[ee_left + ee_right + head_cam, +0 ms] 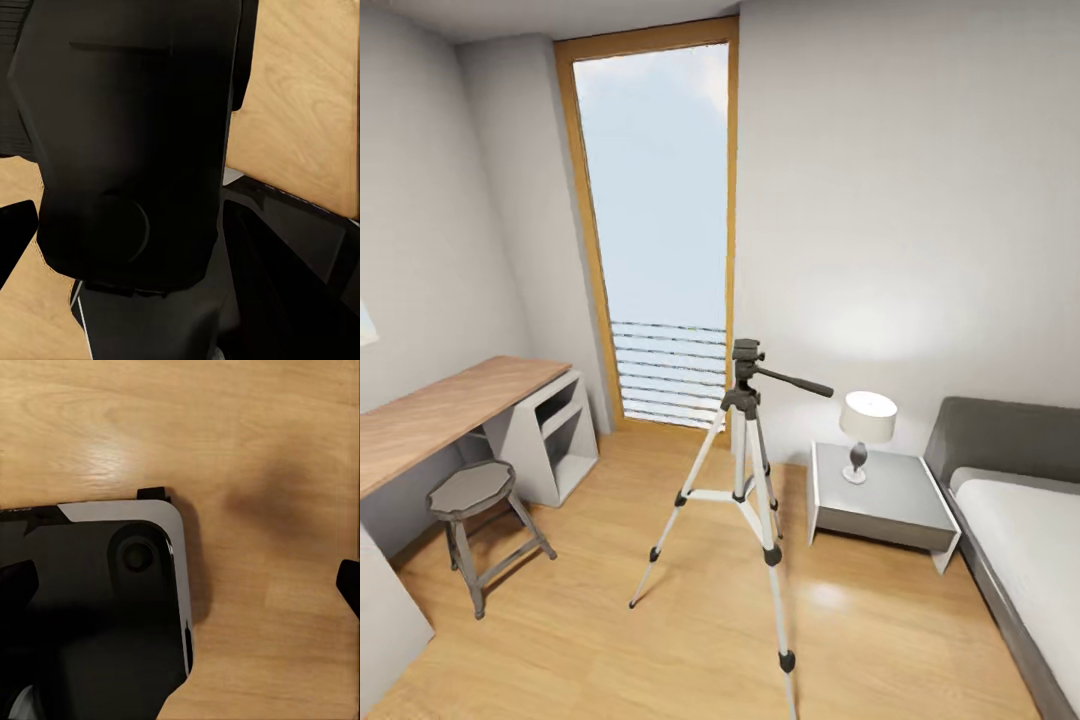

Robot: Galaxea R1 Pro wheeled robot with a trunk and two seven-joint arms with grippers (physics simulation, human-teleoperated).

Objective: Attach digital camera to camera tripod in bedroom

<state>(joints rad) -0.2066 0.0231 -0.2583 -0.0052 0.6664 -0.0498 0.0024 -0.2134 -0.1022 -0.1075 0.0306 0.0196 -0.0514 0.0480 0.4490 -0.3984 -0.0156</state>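
Head view: a tall three-legged camera tripod (pixel 745 470) with silver legs, black joints and a dark grey head, standing upright on the light wood floor (pixel 610 640) of the bedroom, mid-room, in front of a tall wood-framed window (pixel 660 230). Long pan handle pointing toward the bed side. To the left, a wooden-top desk (pixel 450 405) with a grey round stool (pixel 472 490) just beside it. To the right, a low grey bedside table (pixel 890 500) carrying a white-shaded lamp (pixel 865 425), then a grey bed (pixel 1020 510).

Left wrist view: a big black rounded block (pixel 127 150) close to the lens, with wood floor behind. Cannot tell what the block is, nor whether the left gripper is closed or spread.

Right wrist view: right gripper (pixel 182 581) spread wide, one dark fingertip (pixel 15 581) at each edge, nothing held. Beyond it, a black panel with a silver rim (pixel 120 607) over the wood floor.
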